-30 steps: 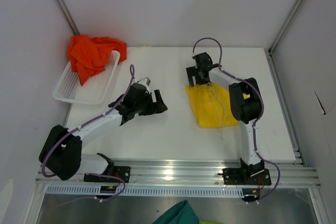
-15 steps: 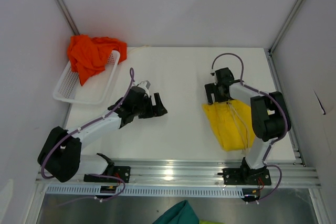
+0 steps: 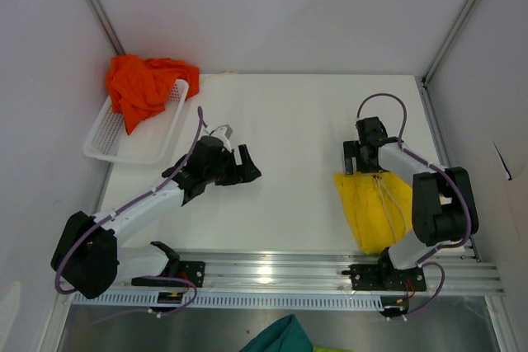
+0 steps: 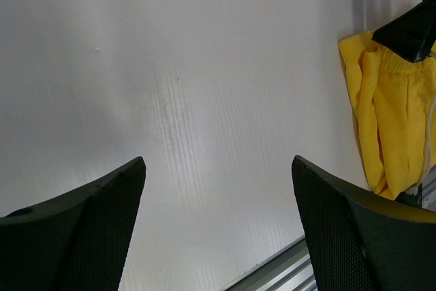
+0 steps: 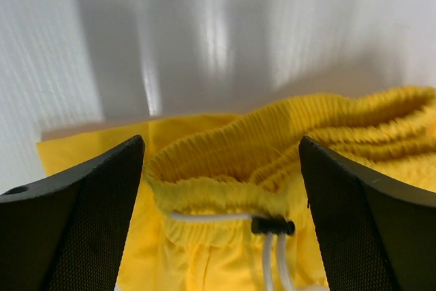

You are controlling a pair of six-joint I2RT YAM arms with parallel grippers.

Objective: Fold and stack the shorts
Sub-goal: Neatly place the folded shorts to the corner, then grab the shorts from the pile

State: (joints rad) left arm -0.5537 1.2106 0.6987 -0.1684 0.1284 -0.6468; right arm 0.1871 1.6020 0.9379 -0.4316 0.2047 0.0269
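Shorts: yellow pair (image 3: 373,210) on table (image 3: 289,121); orange pair (image 3: 140,84) draped over basket (image 3: 132,144).

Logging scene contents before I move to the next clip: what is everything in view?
Yellow shorts: one, yellow with white drawstrings, table's near right.
Orange shorts: one, orange-red, heaped over the basket.
Basket: one, white, table's far left.
Teal cloth: one, teal, below the table's near edge.
Table: one, white.
Left claw: one, black, open, above bare table.
Right claw: one, black, open, over the yellow waistband.
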